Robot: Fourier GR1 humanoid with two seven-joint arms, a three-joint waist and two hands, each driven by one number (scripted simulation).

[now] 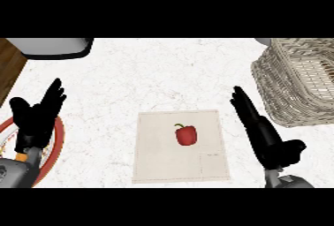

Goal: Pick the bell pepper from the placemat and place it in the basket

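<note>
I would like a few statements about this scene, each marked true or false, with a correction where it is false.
1. The bell pepper lies on the placemat. True.
2. The right hand holds the bell pepper. False: it is open beside the placemat and holds nothing.
3. The basket stands at the view's left. False: it stands at the upper right.
4. The left hand is open. True.

white marbled counter (163,75), beige placemat (163,165) laid flat near the middle, wicker basket (282,95) set at the right edge, red-rimmed plate (57,152) parked far left, grey container (52,47) tucked top-left
</note>
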